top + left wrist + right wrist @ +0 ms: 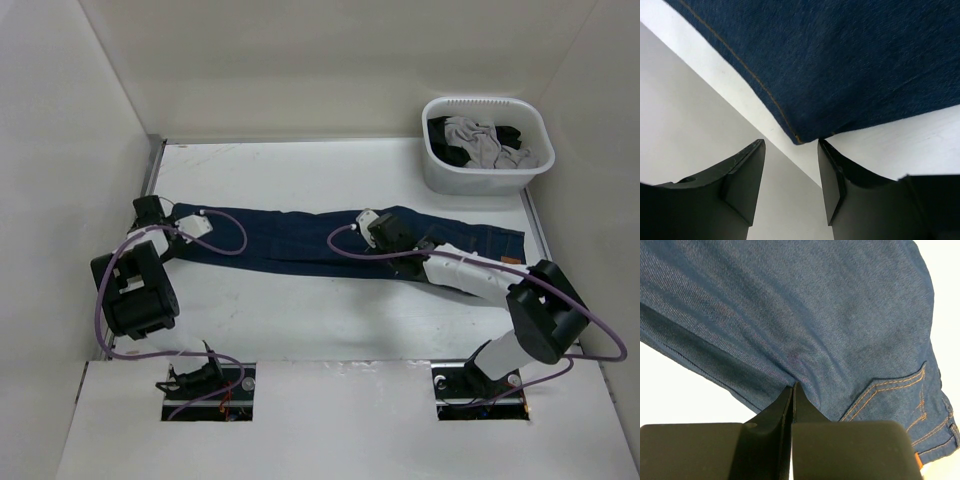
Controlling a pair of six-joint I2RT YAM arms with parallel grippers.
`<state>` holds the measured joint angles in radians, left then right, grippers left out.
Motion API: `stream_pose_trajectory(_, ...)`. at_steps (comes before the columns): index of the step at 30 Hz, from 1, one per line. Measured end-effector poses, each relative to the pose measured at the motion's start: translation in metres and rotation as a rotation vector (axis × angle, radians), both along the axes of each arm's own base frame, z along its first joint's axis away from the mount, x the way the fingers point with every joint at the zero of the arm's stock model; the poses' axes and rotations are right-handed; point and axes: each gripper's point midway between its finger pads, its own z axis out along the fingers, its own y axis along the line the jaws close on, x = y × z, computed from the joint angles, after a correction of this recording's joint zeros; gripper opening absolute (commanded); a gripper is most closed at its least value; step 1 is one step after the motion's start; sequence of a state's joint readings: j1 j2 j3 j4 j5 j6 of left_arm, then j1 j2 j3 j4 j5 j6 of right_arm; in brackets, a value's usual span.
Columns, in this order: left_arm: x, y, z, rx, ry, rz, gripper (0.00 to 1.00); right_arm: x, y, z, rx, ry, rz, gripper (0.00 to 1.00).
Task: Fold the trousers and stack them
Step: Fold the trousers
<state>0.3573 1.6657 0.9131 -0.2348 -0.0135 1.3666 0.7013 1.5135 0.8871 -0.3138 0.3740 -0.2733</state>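
Left tool (791,144) gapes just short of the trousers (840,65) hem corner; it should advance until cloth sits deep between its fingers, then close. Right tool (792,387), fingers together, seems clamped on denim.

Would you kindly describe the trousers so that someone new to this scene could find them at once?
Look at the white table; stretched flat across its middle, left to right, lie the trousers. Unlike the grey and black clothes heaped in the white tub at the far right corner, they are one long strip of dark blue denim with orange stitching.
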Motion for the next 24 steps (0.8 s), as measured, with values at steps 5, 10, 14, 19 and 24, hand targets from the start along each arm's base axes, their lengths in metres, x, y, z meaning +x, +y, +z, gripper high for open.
stream_pose_trajectory(5,0.003,0.002,0.004,-0.016,-0.013,0.013,0.44,0.002,0.001,0.002,0.002,-0.004,0.001,0.0)
stream_pose_trajectory(10,0.007,0.002,0.0,-0.034,-0.013,0.019,0.42,0.002,0.002,0.002,-0.003,-0.001,0.003,0.0)
stream_pose_trajectory(14,0.008,0.003,-0.012,-0.045,0.014,0.031,0.29,0.002,0.002,0.0,-0.012,0.006,0.007,0.0)
stream_pose_trajectory(19,0.014,0.005,-0.018,-0.052,0.018,0.047,0.02,0.003,0.0,-0.001,-0.021,0.007,0.004,0.0)
stream_pose_trajectory(24,0.018,0.011,-0.013,-0.057,-0.009,0.064,0.0,0.007,-0.004,0.002,-0.02,-0.004,-0.014,0.0)
